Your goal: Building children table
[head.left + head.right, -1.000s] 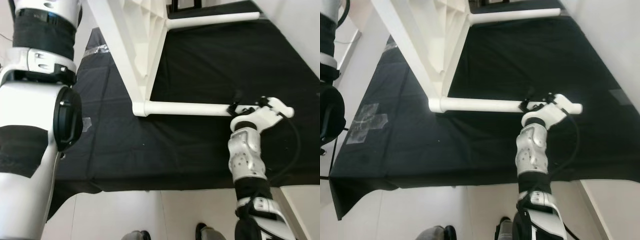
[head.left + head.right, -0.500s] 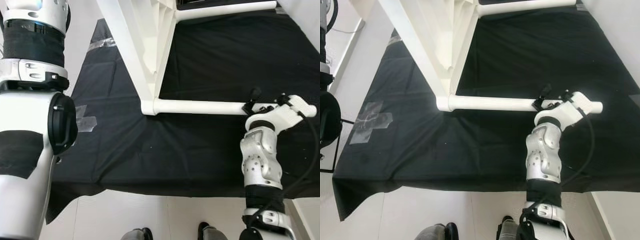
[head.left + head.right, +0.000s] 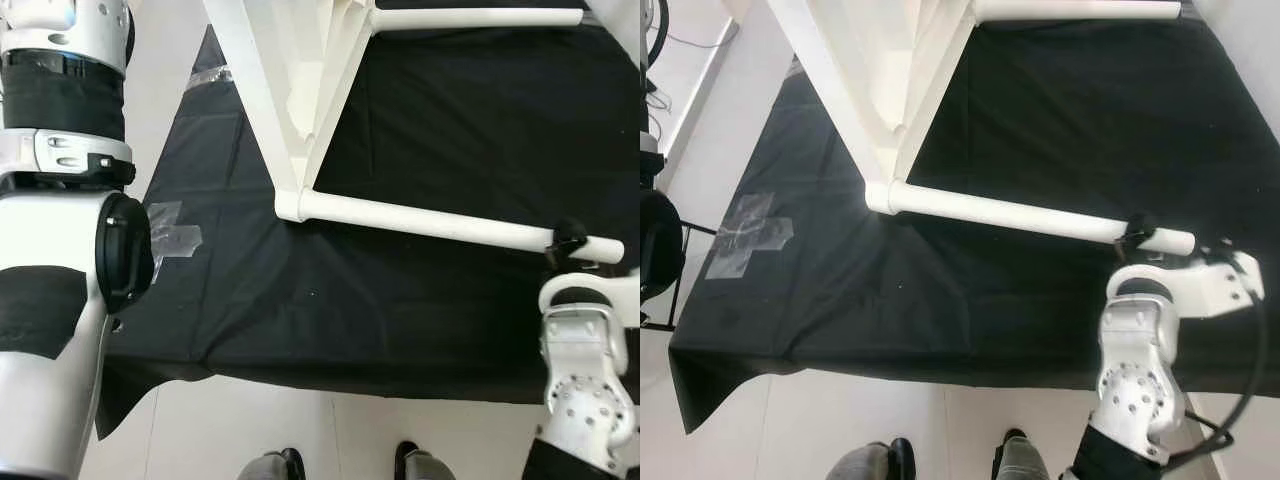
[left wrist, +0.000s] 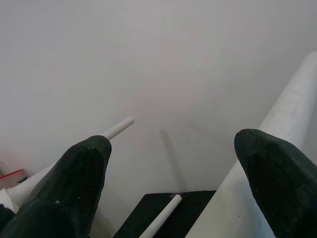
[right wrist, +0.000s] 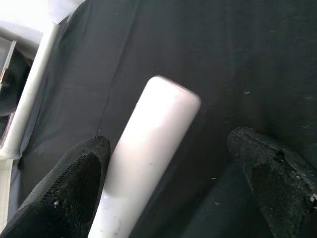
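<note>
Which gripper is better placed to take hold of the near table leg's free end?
Right. The right gripper is open with the near table leg lying between its fingers, close to the tip. The left gripper is raised high beside another leg.

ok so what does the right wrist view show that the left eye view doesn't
Right wrist view alone: the table leg's rounded free end close up, lying between the open right gripper's fingers, one finger against it. Left eye view alone: the leg's joint with the white table frame, the left arm, tape. Both: that leg and the black cloth.
</note>
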### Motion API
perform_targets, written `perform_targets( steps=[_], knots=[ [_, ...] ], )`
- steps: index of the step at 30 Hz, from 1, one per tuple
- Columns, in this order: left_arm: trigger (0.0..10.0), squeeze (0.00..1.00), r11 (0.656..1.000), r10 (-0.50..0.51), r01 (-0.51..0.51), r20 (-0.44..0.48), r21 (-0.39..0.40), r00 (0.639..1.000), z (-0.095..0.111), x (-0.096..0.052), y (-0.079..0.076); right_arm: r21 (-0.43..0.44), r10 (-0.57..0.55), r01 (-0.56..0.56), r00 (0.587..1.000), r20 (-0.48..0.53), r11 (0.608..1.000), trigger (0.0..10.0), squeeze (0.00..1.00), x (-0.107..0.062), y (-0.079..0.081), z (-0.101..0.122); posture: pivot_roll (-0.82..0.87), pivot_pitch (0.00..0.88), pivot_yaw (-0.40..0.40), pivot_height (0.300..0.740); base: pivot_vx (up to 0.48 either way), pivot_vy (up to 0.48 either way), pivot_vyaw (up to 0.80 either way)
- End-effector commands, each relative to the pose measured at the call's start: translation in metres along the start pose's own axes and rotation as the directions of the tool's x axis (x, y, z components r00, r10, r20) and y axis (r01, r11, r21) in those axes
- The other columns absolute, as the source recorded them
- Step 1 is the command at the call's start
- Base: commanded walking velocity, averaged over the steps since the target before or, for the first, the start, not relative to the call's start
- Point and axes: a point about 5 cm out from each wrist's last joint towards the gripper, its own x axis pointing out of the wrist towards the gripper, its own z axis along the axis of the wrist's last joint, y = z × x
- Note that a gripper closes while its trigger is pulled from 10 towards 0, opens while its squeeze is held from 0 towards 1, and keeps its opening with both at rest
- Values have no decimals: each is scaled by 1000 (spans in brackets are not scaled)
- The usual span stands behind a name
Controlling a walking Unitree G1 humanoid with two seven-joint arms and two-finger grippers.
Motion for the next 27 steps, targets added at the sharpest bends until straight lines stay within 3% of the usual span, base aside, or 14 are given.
perform_targets(
  steps=[1, 7, 9, 11, 12, 15, 16, 18, 19, 20, 21, 25, 26, 27],
  knots=[
    [10000, 0, 998, -1, -5, -84, -68, 997, -25, -8, -3, -4, -90, 90, 996, 16, 996, 10000, 1000, -3, -18, 10, -29, 274, 96, 740, 0, 0, 0],
    [10000, 0, 997, -7, 1, -78, -76, 997, -25, -8, -4, -30, -109, 114, 987, 121, 993, 10000, 1000, -6, -23, 45, -41, 273, 99, 740, 0, 0, 0],
    [10000, 0, 997, -7, 1, -75, -81, 997, -26, -8, -5, -54, -66, 77, 980, 186, 996, 10000, 1000, -10, -17, 66, -56, 271, 103, 740, 0, 0, 0],
    [10000, 0, 997, -7, 1, -75, -81, 997, -26, -8, -5, -54, -66, 77, 980, 186, 996, 10000, 1000, -10, -17, 66, -56, 271, 103, 740, 0, 0, 0],
    [10000, 0, 996, -6, 0, -74, -84, 997, -26, -8, -5, -60, -46, 60, 978, 205, 996, 10000, 1000, -12, -13, 71, -58, 271, 104, 740, 0, 0, 0],
    [10000, 0, 996, -3, -2, -63, -91, 998, -28, -8, -6, -155, 139, -103, 959, 246, 983, 10000, 961, -16, 20, 81, -69, 262, 103, 740, 0, 0, 0],
    [10000, 0, 996, -3, -2, -63, -91, 998, -28, -8, -6, -155, 139, -103, 959, 246, 983, 10000, 961, -16, 20, 81, -69, 262, 103, 740, 0, 0, 0],
    [10000, 0, 996, 1, -6, -52, -92, 999, -28, -6, -7, -304, 323, -249, 919, 224, 919, 10000, 878, -20, 50, 74, -69, 256, 102, 740, 0, 0, 0],
    [10000, 0, 996, 1, -6, -52, -92, 999, -28, -6, -7, -304, 323, -249, 919, 224, 919, 10000, 878, -20, 50, 74, -69, 256, 102, 740, 0, 0, 0],
    [10000, 0, 996, 1, -5, -49, -92, 999, -29, -5, -7, -345, 374, -289, 903, 211, 893, 10000, 878, -22, 58, 71, -67, 254, 101, 740, 0, 0, 0],
    [10000, 0, 996, 3, -7, -45, -93, 999, -28, -3, -8, -362, 417, -332, 889, 189, 871, 10000, 796, -23, 67, 66, -63, 251, 101, 740, 0, 0, 0],
    [10000, 0, 996, 5, -9, -42, -93, 999, -27, -2, -7, -361, 442, -363, 881, 167, 859, 10000, 796, -24, 75, 62, -62, 251, 102, 740, 0, 0, 0],
    [10000, 0, 996, 3, -5, -23, -87, 1000, -23, 4, -7, -385, 489, -407, 861, 143, 829, 10000, 576, -24, 84, 57, -48, 243, 101, 740, 0, 0, 0],
    [10000, 0, 996, 3, -5, -23, -87, 1000, -23, 4, -7, -385, 489, -407, 861, 143, 829, 10000, 576, -24, 84, 57, -48, 243, 101, 740, 0, 0, 0]
  ],
)
